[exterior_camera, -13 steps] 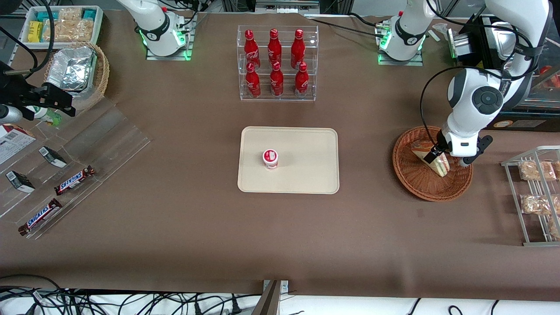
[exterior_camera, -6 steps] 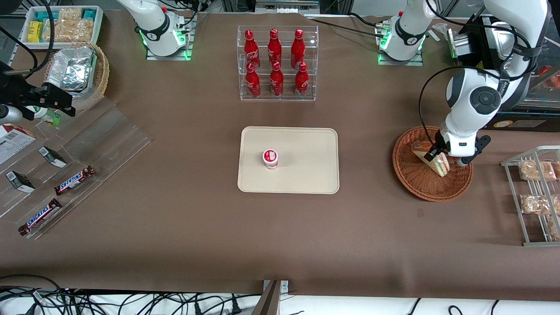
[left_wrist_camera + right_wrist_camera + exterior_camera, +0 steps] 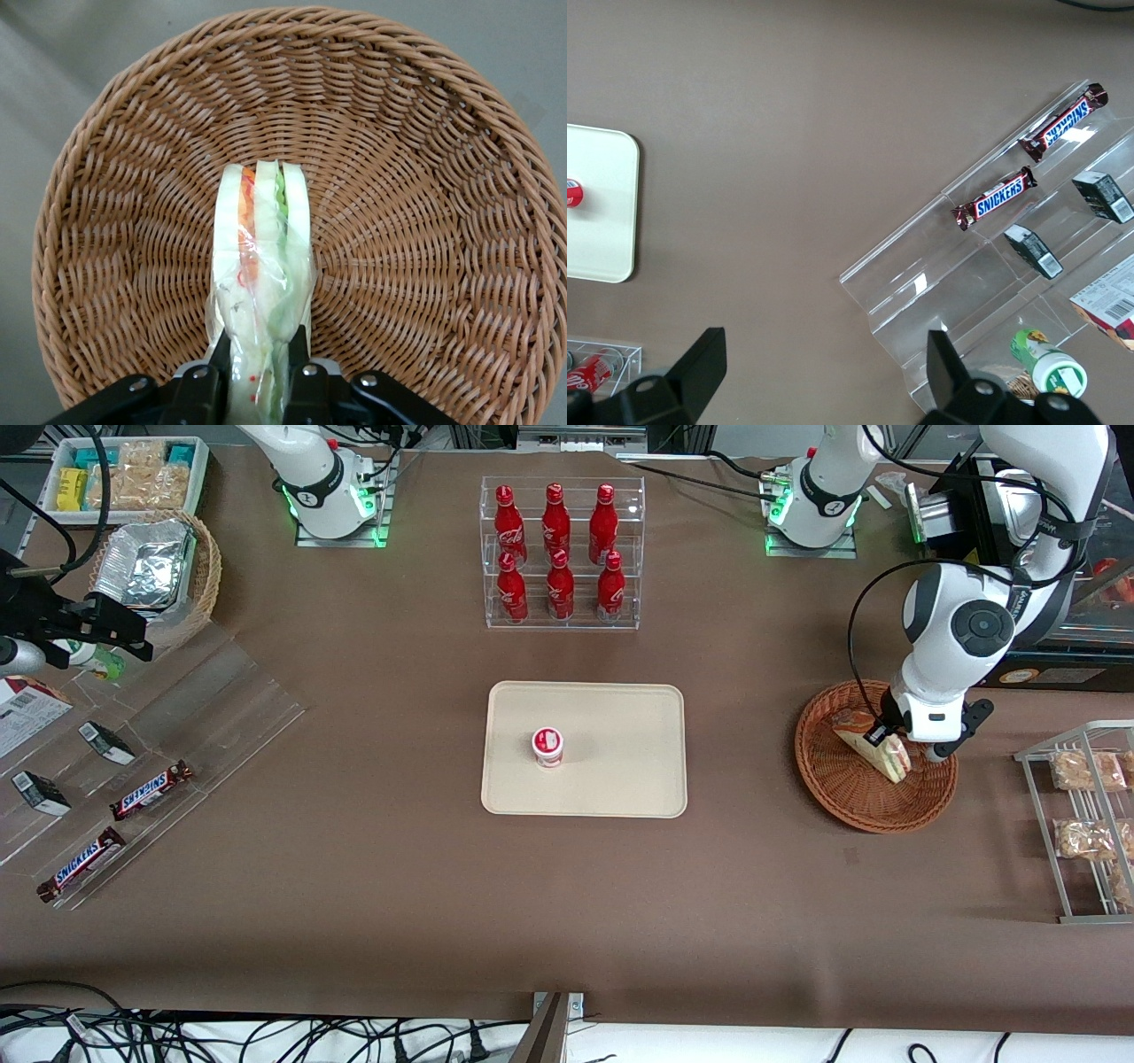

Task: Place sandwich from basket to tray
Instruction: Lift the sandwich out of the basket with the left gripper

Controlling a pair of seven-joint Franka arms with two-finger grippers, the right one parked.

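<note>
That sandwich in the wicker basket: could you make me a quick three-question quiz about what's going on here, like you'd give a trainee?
1. True or false: the gripper is shut on the sandwich.
2. Where is the sandwich? A) over the basket B) on the tray C) in the bottle rack
3. What stands on the tray?

Key:
1. True
2. A
3. A small red-and-white cup

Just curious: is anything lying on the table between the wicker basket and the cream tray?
No. In the front view only bare brown table separates the basket from the tray. The gripper grips the sandwich.
</note>
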